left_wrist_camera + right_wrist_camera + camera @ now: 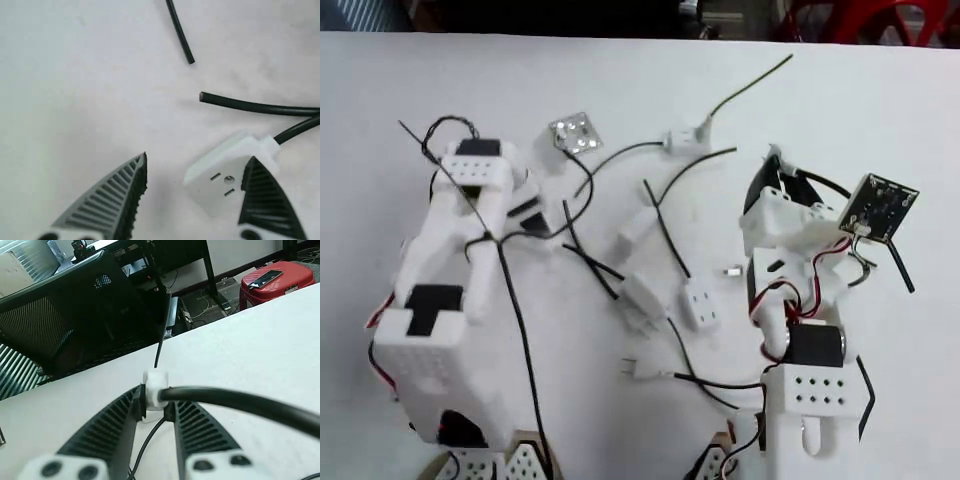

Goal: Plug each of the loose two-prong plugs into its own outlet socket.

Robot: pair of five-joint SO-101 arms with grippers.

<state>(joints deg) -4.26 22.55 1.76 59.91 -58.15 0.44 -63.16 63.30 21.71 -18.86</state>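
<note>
My right gripper is shut on a small white two-prong plug, and its thick black cable runs back past the fingers. From above, that plug is at the right gripper's fingertips. A white outlet socket lies on the table against the inner side of one finger of my open left gripper. More white sockets and plugs lie mid-table: a socket, a plug on a black cable, and a plug farther back.
Black cables cross the middle of the white table. A small square board at the back is my left wrist camera. Two cut cable ends lie near the left gripper. Beyond the table's far edge stand a black chair and a red stool.
</note>
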